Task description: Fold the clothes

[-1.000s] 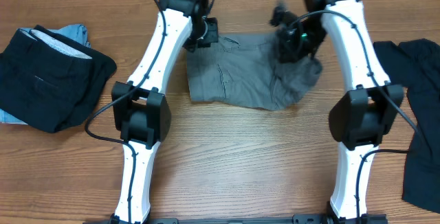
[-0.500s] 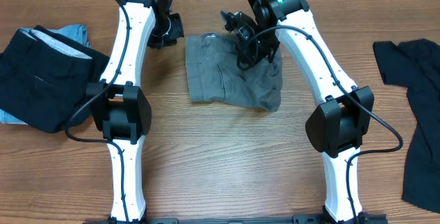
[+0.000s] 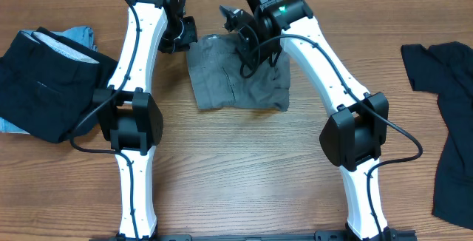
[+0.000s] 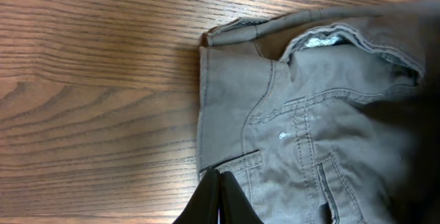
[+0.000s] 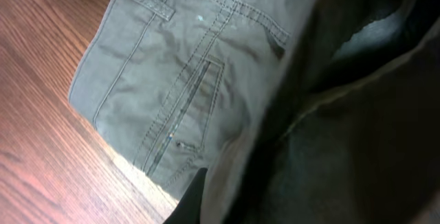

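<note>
The grey shorts (image 3: 222, 86) lie half folded at the far middle of the wooden table (image 3: 244, 167), between a black garment (image 3: 52, 86) on a light-blue one (image 3: 80, 34) at the left and another black garment (image 3: 451, 123) at the right. The right gripper (image 3: 247, 49) is clamped on a raised fold of the shorts, which drapes over their right half. The left gripper (image 4: 218, 189) has its fingers pressed together in the air above the waistband edge, pinching no cloth.
</note>
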### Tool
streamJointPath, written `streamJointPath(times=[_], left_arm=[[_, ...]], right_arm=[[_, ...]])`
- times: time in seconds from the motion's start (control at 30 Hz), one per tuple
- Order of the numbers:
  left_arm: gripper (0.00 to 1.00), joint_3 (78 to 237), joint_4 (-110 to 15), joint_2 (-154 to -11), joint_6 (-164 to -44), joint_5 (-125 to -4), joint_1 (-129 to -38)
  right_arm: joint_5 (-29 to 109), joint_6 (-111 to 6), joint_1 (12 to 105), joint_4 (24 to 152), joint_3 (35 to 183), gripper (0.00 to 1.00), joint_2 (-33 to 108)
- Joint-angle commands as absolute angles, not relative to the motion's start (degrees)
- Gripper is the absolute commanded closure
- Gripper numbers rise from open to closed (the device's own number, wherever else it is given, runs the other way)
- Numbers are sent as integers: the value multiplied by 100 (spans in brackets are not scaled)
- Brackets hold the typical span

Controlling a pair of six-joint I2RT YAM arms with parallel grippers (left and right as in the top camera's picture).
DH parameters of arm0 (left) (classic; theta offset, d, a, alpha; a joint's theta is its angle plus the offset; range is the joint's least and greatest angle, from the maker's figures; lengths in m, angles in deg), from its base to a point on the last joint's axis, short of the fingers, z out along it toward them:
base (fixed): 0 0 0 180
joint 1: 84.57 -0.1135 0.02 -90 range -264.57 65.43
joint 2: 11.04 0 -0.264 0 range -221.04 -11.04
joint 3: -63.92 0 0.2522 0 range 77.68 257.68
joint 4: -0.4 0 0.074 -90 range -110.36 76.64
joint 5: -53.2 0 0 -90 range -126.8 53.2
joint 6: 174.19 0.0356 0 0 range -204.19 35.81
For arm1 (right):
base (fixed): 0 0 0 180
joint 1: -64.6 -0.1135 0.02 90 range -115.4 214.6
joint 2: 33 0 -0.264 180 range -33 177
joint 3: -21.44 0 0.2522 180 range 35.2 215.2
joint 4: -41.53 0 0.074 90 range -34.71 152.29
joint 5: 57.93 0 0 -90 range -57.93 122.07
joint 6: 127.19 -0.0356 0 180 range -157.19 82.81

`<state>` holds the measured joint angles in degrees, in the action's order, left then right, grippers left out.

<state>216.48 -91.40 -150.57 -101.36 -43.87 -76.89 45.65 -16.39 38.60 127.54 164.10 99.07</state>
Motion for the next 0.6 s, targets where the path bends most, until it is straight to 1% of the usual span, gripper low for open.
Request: streamJointPath(times=[0.0, 0.07, 0.1, 0.23, 0.33, 0.4, 0.5, 0.57], left_arm=[[96, 21799, -9136, -14967, -9959, -4431, -7667], [96, 21799, -9114, -14967, -9961, -4431, -7663], [96, 21799, -9114, -14967, -9964, -4431, -7663], [96, 21799, -9250, -14967, -9961, -4435, -7654], [96, 21799, -9241, -14967, -9988, -4457, -7505], [96, 21799, -9189, -14967, -10005, -4724, -7355], [96, 21799, -8957, -14967, -10103, -5045, -7086], [96, 21797, -8773, -14967, -10254, -5041, -6882]], right_arm=[[4631, -1928, 3819, 12612, 16308, 94, 9957], [4629, -1928, 3819, 12603, 16308, 94, 9957], [4624, -1925, 3819, 12608, 16308, 96, 9957], [4622, -2050, 3856, 12741, 16406, 96, 9940], [4622, -2271, 4055, 13003, 16815, 96, 9852], [4605, -2424, 4227, 13117, 17001, 96, 9721], [4605, -2529, 4505, 13241, 17071, 96, 9538], [4605, -2526, 4717, 13375, 17071, 96, 9433]])
